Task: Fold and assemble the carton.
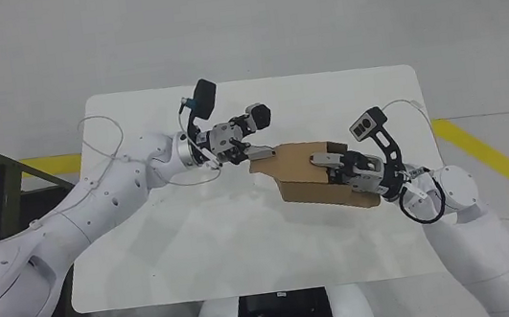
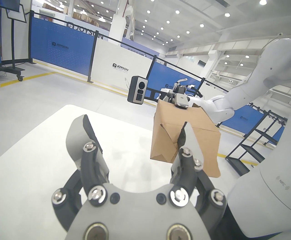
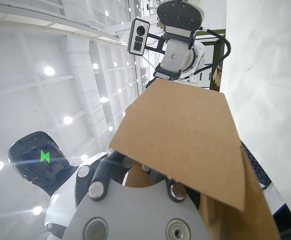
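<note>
Claw status, left to right. Left claw (image 2: 136,128) sits over the worktop (image 1: 151,254) just left of centre, jaws spread wide and gripping nothing. In the left wrist view one fingertip (image 2: 183,136) overlaps the carton's near end face, at a creased fold; can't tell whether it actually touches. The other finger is out over bare worktop.

Carton (image 1: 301,179), plain brown cardboard, is mid-worktop and runs right of centre, long axis pointing roughly from one claw to the other. Its left end is at the left claw. Looks lifted off the surface, with a shadow under it in the top view. A small flap sticks out at the left end.

Right claw (image 1: 328,160) is on the carton's right end, clamped over the edge of the top panel. In the right wrist view the cardboard runs between the finger bases and the panel hides the fingertips.
</note>
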Tool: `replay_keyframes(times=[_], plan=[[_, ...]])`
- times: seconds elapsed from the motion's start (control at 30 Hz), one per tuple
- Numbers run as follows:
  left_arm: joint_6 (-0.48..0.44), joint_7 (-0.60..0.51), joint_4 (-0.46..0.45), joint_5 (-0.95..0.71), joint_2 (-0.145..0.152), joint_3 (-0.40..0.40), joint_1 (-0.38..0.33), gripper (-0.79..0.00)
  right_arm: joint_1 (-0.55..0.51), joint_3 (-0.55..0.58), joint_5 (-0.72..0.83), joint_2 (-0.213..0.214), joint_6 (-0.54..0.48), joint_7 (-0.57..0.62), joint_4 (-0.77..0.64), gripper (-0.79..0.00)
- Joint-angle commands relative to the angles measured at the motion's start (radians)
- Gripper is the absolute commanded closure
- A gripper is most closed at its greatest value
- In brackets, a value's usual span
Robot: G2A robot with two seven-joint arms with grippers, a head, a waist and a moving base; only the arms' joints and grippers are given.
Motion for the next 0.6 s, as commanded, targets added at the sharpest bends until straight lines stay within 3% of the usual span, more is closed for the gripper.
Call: replay_keyframes(times=[0.0,0.33,0.57], plan=[[0.0,0.005,-0.003,0.004,0.001,-0.002,0.003,-0.677,0.001,-0.002,0.002,-0.001,0.0,-0.001,0.0,0.0],[0.0,0.02,-0.013,0.016,0.007,-0.01,0.012,-0.69,0.004,-0.005,-0.004,-0.003,0.001,-0.003,0.002,0.0],[0.0,0.024,0.026,0.051,0.032,-0.041,0.001,-0.69,-0.003,0.013,-0.031,0.002,0.008,0.003,0.007,0.0]])
